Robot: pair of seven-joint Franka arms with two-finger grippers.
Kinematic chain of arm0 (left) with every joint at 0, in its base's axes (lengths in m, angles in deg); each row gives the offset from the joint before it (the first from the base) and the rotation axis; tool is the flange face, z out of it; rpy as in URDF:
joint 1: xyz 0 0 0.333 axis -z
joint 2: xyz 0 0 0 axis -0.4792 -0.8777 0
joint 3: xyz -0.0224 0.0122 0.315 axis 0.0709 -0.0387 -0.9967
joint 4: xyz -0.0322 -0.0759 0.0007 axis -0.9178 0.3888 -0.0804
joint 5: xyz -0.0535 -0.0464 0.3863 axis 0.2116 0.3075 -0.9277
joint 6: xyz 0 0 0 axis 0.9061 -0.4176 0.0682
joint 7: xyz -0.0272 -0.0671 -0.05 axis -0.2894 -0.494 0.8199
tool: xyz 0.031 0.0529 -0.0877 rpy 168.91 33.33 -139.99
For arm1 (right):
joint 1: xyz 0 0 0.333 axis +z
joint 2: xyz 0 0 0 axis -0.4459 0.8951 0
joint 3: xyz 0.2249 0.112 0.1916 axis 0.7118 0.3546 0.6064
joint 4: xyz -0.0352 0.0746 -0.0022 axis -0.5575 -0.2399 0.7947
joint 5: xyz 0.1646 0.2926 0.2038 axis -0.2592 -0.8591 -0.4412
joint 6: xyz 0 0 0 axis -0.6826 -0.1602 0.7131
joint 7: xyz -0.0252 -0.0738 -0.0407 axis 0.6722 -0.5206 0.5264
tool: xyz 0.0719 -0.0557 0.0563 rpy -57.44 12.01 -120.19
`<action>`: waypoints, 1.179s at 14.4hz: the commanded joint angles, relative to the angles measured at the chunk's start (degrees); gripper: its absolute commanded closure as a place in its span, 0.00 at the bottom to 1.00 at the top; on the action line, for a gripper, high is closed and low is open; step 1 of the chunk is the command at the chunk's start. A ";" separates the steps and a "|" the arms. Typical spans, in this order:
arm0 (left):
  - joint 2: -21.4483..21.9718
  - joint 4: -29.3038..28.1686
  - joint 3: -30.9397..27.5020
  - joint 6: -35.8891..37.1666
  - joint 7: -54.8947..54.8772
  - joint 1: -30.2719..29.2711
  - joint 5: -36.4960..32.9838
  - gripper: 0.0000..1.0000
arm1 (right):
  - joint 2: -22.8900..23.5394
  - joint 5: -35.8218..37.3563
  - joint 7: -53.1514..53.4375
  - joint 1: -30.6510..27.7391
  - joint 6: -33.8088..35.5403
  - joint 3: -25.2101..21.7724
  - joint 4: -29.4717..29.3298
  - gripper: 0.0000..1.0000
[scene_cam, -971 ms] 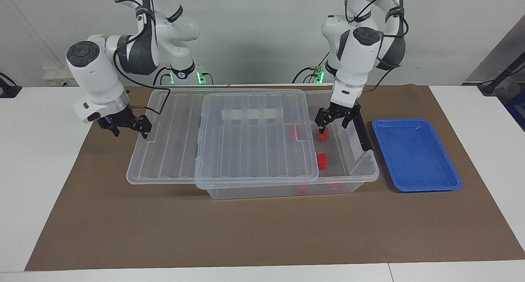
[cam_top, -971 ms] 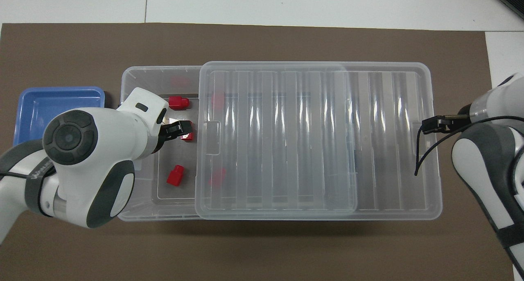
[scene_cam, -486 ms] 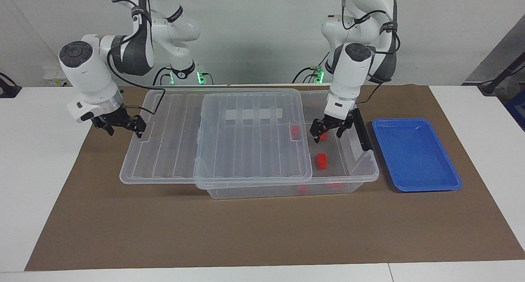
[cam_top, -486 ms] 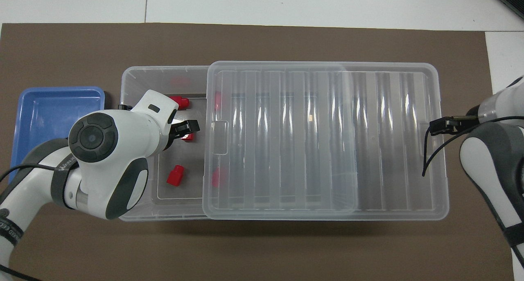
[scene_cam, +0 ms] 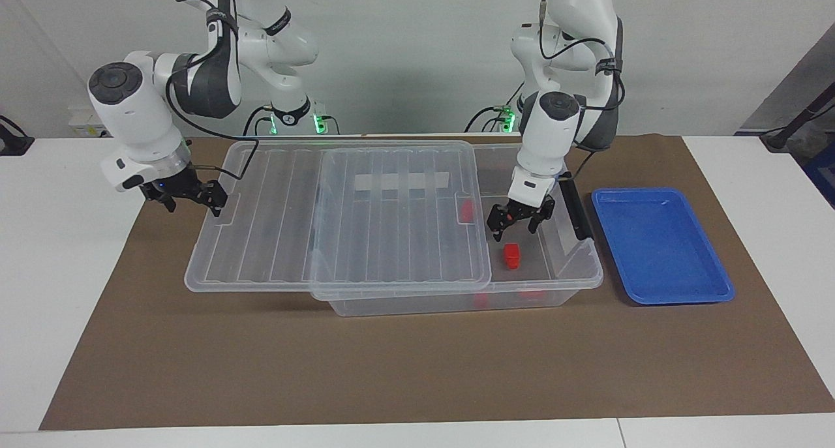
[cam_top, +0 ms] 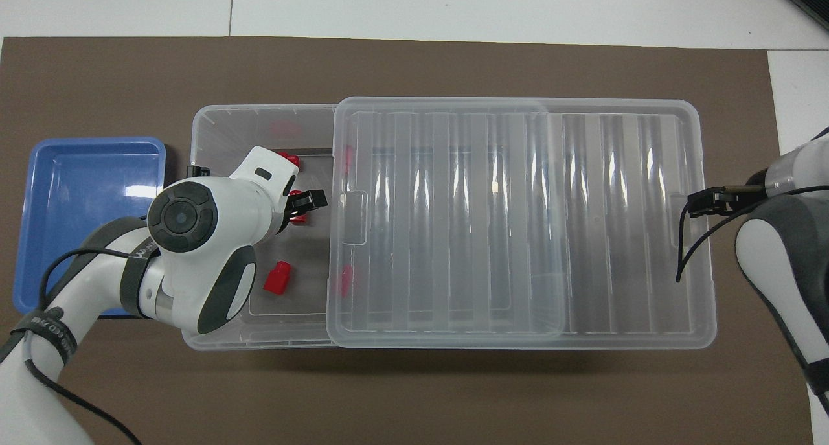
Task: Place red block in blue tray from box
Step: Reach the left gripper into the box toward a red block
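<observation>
The clear box [scene_cam: 574, 280] [cam_top: 220, 124] lies mid-table with its ribbed lid [scene_cam: 365, 220] [cam_top: 518, 218] slid partway toward the right arm's end. My left gripper [scene_cam: 518, 229] [cam_top: 304, 208] is down in the uncovered part, open, over a red block [cam_top: 298, 219] that the hand mostly hides. A second red block [scene_cam: 512, 255] lies on the box floor farther from the robots. A third [cam_top: 278, 278] lies nearer to them. My right gripper [scene_cam: 215, 203] [cam_top: 696, 203] is open at the lid's rim. The blue tray [scene_cam: 662, 246] [cam_top: 90, 192] lies beside the box, with nothing in it.
A black latch handle [scene_cam: 577, 210] stands on the box's end wall, between the left gripper and the tray. Brown paper [scene_cam: 391, 370] covers the table under everything. The lid overhangs the box at the right arm's end.
The right gripper has drawn the lid further toward the right arm's end, uncovering more of the box. The left gripper has sunk lower inside the box, over the middle red block.
</observation>
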 commanded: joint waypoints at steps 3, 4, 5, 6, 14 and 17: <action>-3.27 -0.61 -1.12 -3.84 0.59 1.12 -4.26 0.00 | -1.44 1.34 -3.46 -1.91 1.38 0.30 0.31 0.00; -3.88 -0.61 -1.12 -4.37 0.68 1.12 -4.53 0.00 | -1.52 1.34 -3.55 -2.17 1.38 0.30 0.31 0.00; -4.15 -0.61 -1.12 -4.81 0.68 1.12 -4.62 0.00 | -1.53 1.34 -3.55 -2.17 1.46 0.30 0.31 0.00; -4.85 -0.61 -1.21 -5.25 0.51 1.12 -4.80 0.00 | -1.53 1.34 -3.55 -2.26 1.72 0.30 0.31 0.00; -5.30 -2.10 -1.04 -5.07 -1.94 1.30 -11.65 0.00 | -1.61 1.34 -3.38 -2.09 2.60 0.39 -0.40 0.00; -5.38 -3.60 -1.12 -5.51 -3.27 1.56 -12.17 0.00 | -2.05 1.25 -3.11 -1.65 4.36 0.57 -2.06 0.00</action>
